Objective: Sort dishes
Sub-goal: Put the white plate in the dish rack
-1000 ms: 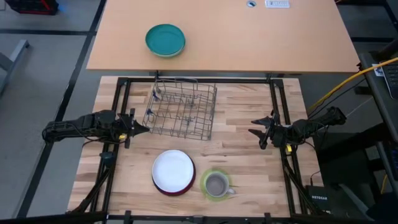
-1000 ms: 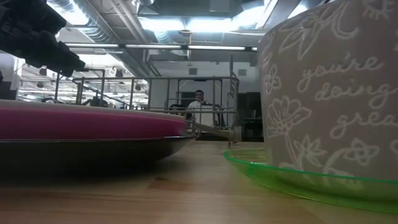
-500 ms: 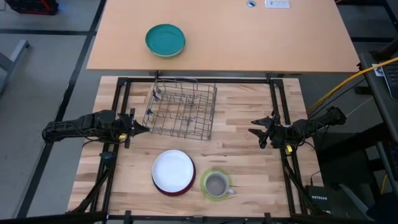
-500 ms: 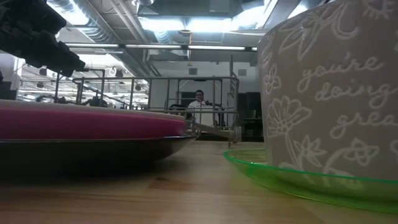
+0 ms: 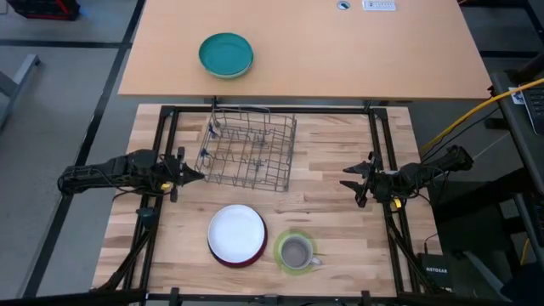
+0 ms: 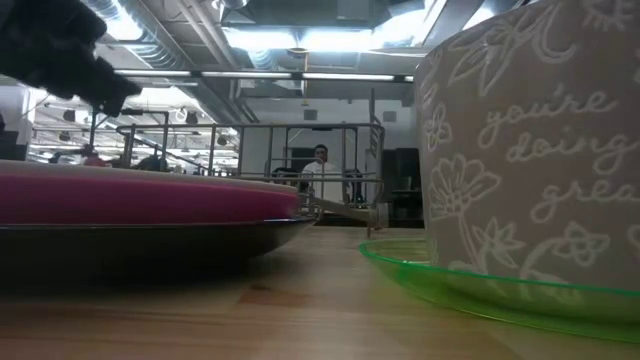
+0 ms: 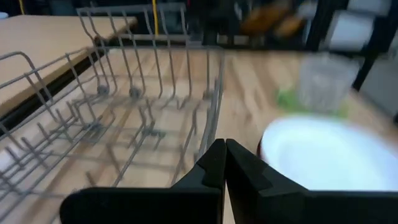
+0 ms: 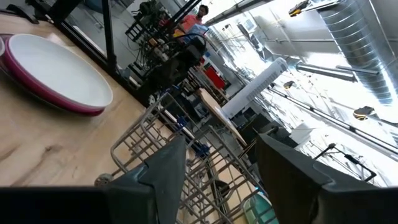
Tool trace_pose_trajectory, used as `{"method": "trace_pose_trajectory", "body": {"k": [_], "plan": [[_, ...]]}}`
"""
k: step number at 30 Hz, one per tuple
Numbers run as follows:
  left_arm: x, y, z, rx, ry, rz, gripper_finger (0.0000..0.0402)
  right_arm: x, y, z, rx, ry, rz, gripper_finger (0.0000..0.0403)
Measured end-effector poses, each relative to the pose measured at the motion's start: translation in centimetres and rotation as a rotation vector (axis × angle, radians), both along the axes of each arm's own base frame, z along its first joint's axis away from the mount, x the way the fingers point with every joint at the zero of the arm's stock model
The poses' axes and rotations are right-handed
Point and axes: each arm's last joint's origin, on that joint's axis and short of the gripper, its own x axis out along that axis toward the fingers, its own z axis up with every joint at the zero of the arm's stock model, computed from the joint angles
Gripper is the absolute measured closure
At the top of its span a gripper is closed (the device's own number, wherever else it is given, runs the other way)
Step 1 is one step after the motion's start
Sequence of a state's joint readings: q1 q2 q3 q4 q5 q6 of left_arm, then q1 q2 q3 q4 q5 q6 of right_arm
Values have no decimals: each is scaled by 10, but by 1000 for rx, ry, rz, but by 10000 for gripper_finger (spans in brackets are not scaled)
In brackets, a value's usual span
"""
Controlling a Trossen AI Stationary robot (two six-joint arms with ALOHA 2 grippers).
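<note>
A round white plate [image 5: 237,230] lies stacked on a magenta plate [image 6: 140,196] with a dark underside, near the table's front edge. To its right a small grey mug [image 5: 296,252] stands on a lime-green saucer [image 6: 450,282]. My left gripper [image 5: 195,176] is shut and empty, hovering left of a wire rack [image 5: 248,146]. My right gripper [image 5: 347,178] is open and empty, hovering right of the rack. The left wrist view shows the white plate [image 7: 323,155] and the mug [image 7: 320,81] beyond the shut fingers. The right wrist view shows the stacked plates [image 8: 56,74].
The wire dish rack stands at the middle of the table's far half, between the two grippers. A teal bowl [image 5: 226,54] sits on the farther tabletop beyond it. Black frame rails [image 5: 161,127] run along the table's sides. A person [image 6: 320,165] shows far off in the room.
My left gripper has shifted slightly, showing blurred and a little higher in the low view; it stays shut. The dishes and the rack have kept still.
</note>
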State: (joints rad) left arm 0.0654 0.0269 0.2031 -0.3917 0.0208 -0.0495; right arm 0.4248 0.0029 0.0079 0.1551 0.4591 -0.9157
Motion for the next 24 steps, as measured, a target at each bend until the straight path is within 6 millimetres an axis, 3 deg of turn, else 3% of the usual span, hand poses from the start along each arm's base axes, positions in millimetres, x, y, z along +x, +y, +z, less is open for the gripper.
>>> {"method": "trace_pose_trajectory", "body": {"k": [9,13,19,24], "plan": [[1,0,38,-338,-407,12,400,0,0,0,-1,-1,8,205],[0,0,42,-394,-447,5,400,0,0,1,-1,-10,7,205],[5,1,45,-665,-469,-2,400,0,0,1,36,-7,13,205],[18,0,56,-646,-536,-84,400,0,0,0,59,-5,17,205]]}}
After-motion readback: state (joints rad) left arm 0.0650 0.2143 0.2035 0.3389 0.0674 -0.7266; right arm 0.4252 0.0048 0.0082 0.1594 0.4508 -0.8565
